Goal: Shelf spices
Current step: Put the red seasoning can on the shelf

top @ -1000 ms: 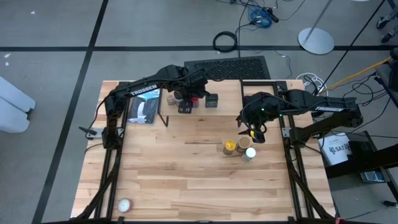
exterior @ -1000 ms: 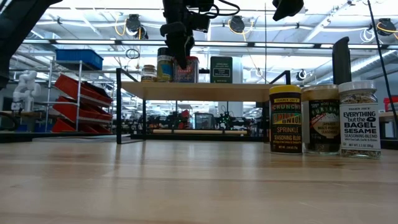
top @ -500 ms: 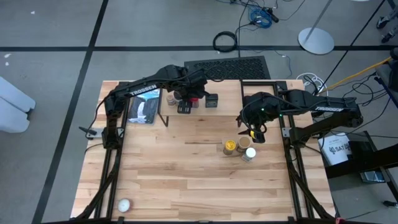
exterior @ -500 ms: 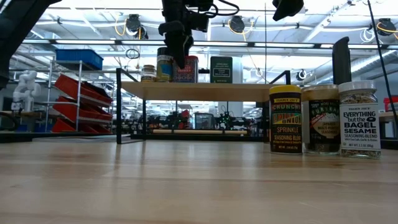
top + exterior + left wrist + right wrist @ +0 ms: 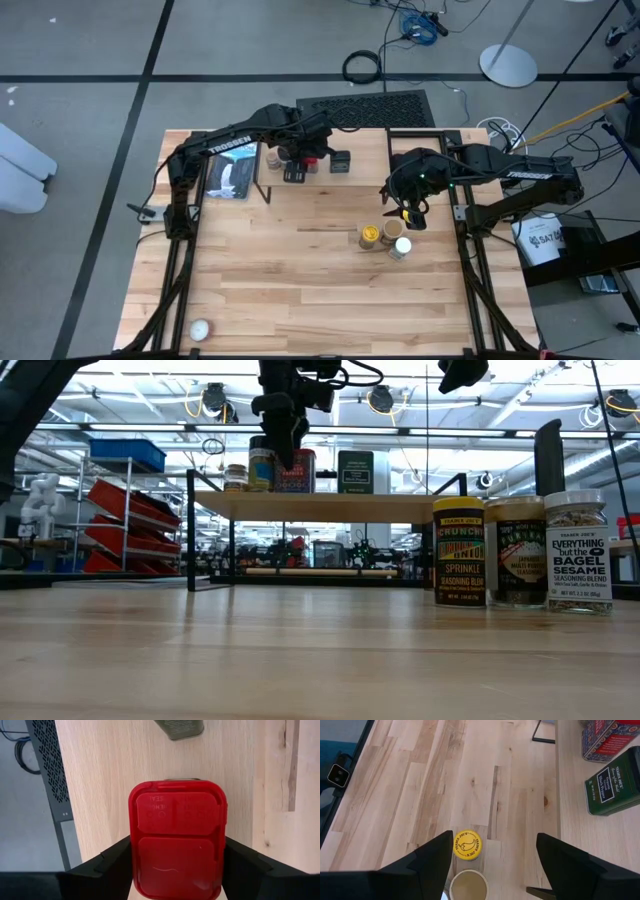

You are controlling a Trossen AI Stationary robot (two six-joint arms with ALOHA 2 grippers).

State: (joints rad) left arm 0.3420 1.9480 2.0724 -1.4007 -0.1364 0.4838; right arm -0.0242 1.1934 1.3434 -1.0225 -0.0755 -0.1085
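Observation:
The red tin (image 5: 177, 840) stands upright on the shelf (image 5: 330, 505), toward its left end, and my left gripper (image 5: 285, 455) comes down over it with a finger on each side. The black square tin (image 5: 355, 471) stands on the shelf to its right. A small jar (image 5: 237, 477) is at the shelf's left end. My right gripper (image 5: 495, 865) hangs open above the table with nothing between its fingers. Just past it, the yellow-lidded jar (image 5: 467, 845), tan-lidded jar (image 5: 393, 229) and white-lidded jar (image 5: 400, 247) stand on the tabletop. My left gripper has the red tin between its two fingers, one on each of two opposite sides just below the lid (image 5: 135, 855). The fingers come from above, pointing steeply down. The tin stays upright with its base on the shelf plank.
A flat blue-and-black package (image 5: 232, 175) lies left of the shelf. A small white ball (image 5: 199, 329) sits near the table's front left corner. A black perforated panel (image 5: 365, 108) lies beyond the far edge. The near half of the tabletop (image 5: 300, 290) is bare wood.

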